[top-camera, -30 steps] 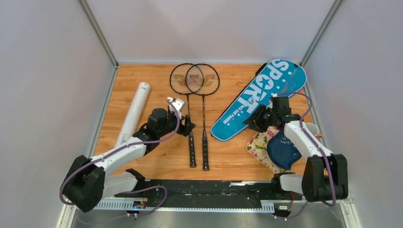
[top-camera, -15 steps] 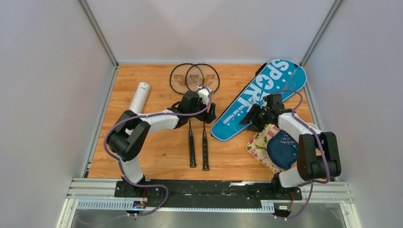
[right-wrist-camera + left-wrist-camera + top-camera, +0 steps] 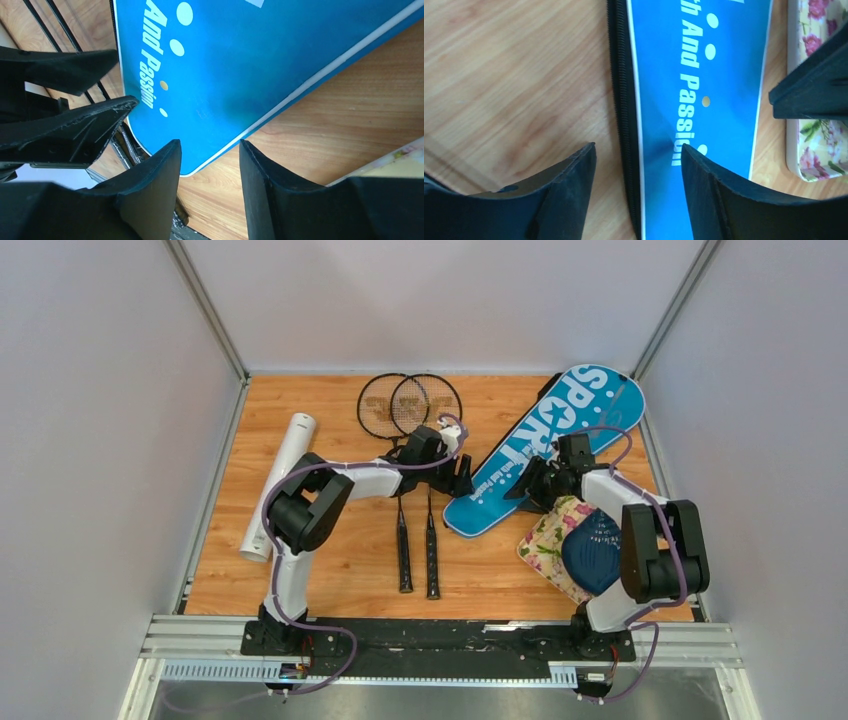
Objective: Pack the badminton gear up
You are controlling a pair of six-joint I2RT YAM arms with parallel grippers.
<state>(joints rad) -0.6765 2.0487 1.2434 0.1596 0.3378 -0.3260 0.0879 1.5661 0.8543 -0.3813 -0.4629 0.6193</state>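
Note:
The blue "SPORT" cover [image 3: 545, 445] lies diagonally at the right of the table. My left gripper [image 3: 462, 480] is open, its jaws astride the cover's black zipper edge [image 3: 624, 125] near the narrow end. My right gripper [image 3: 528, 487] is open just above the cover's other long edge [image 3: 235, 75], opposite the left one. Two black rackets [image 3: 412, 410] lie side by side in the middle, handles toward me. The long white tube [image 3: 280, 480] lies at the left. No shuttlecocks are in view.
A floral tray [image 3: 548, 545] lies under a dark blue shell-shaped object [image 3: 595, 558] at the near right, just beside my right arm. A white cup [image 3: 655, 510] stands by the right wall. Grey walls enclose the table.
My left gripper has swung right, from over the racket shafts to the cover's narrow end. My right gripper has lowered slightly over the cover.

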